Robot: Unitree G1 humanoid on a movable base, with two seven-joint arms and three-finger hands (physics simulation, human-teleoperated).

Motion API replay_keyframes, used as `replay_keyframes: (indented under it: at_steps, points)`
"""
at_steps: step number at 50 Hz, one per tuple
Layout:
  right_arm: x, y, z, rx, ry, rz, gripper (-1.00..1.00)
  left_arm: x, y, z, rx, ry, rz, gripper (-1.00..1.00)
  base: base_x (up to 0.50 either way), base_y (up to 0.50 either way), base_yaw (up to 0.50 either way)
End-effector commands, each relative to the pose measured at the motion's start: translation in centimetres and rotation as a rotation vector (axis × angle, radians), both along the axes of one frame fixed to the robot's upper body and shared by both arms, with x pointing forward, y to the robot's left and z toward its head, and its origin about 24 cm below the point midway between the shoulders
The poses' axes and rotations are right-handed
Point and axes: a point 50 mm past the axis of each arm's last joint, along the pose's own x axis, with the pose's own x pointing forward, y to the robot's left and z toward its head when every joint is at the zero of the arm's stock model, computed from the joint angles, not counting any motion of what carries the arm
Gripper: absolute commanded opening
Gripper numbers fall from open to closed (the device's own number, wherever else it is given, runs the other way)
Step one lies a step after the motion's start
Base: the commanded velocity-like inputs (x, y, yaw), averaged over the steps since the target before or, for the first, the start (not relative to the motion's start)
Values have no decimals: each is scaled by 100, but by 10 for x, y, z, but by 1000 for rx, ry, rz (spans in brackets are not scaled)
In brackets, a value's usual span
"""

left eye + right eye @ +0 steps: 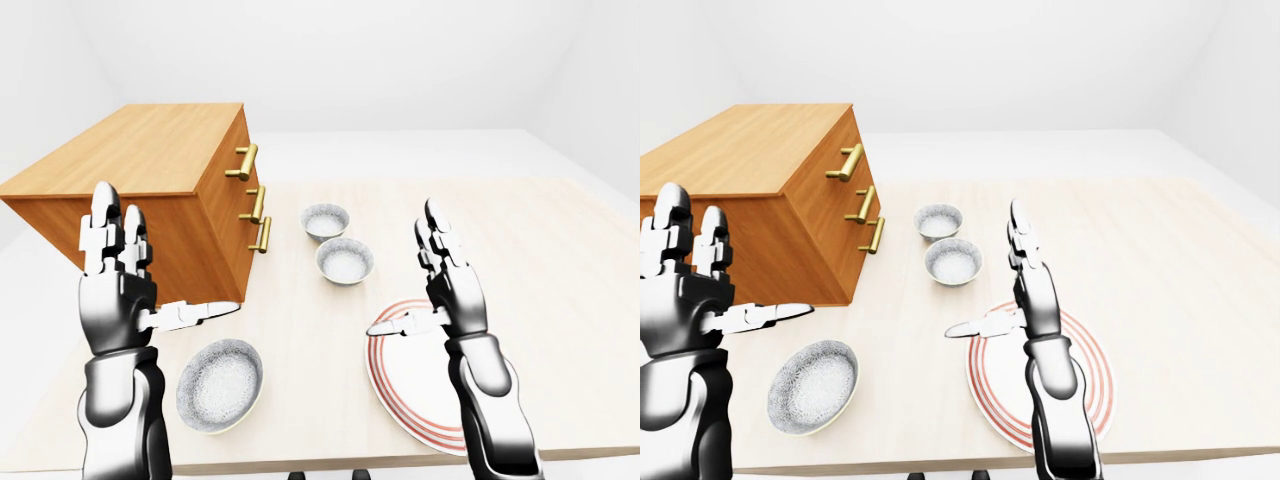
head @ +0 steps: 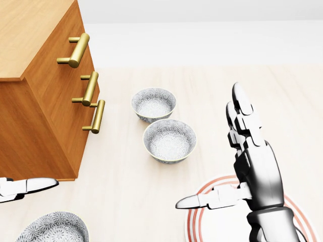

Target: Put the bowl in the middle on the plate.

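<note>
Centre of attention: the middle bowl (image 2: pixel 170 140), upright and empty on the pale table (image 1: pixel 560 260), untouched. Sits just below the far bowl (image 2: pixel 154 104) in the head view, almost rim to rim with it; touching or not, impossible to tell. Lies well apart from the near bowl (image 1: pixel 220 385), low at the left of the left-eye view. To its lower right, the red-ringed plate (image 1: pixel 405 365), bare, near the table's bottom edge in that view.

Above the plate, raised off everything: the right hand (image 2: pixel 255 169), fingers straight and spread, thumb pointing left, holding nothing. At the left, likewise aloft and splayed, gripping nothing: the left hand (image 1: pixel 115 300), beside the wooden dresser (image 1: pixel 150 170) with brass handles.

Looks like the approach step, with the grasp not yet begun. Next move, by this reading: carrying the right hand up-view and left to the middle bowl, closing fingers on its rim without nudging the far bowl, then lifting and setting it down inside the plate's rings.
</note>
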Motion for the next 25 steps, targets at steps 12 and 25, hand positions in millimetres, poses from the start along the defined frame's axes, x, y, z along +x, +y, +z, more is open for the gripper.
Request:
replay_keyframes:
  at_steps: [12,25]
  points:
    - [26,18,23,-283,-96,33,100,3,0,-4,1,19,2,100,0,0,0]
    - [34,25,33,-387,-127,55,100,4,-1,-5,-1,24,-1,100,0,0,0]
